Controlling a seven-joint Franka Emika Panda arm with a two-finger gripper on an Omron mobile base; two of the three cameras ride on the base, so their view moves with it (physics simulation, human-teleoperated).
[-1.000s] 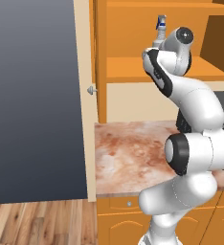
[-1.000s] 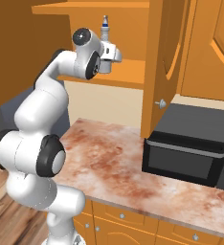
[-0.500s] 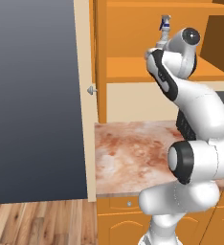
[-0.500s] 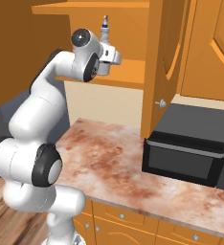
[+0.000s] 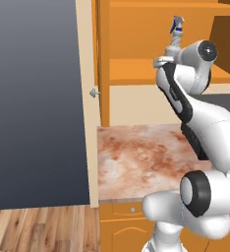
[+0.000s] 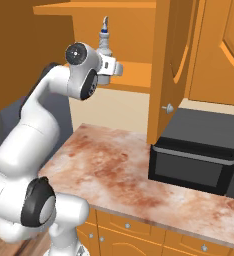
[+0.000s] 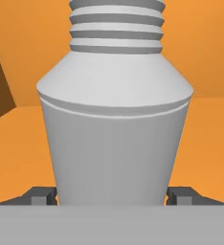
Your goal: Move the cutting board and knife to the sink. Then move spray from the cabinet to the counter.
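The spray is held upright in the gripper, off the shelf and on its way out of the cabinet, at the upper right of the left base view and the upper middle of the right base view, where its blue-tipped nozzle rises above the robot's wrist. In the hand view its pale grey body takes up the centre of the frame, long axis running straight up the picture, ribbed neck at the top, and the hand sits directly in front of it. The two dark fingertips show at the lower left and lower right, one on each side of the bottle's base and against its walls; the hand is spread wide, and the pads are gripping the bottle. So the bottle lies dead ahead, between the fingers, with its axis square to the closing direction, held by a squeeze across the body. The desk, marbled reddish-brown, lies well below the shelf in the lower half of both base views, with a black microwave at its right in the right base view.
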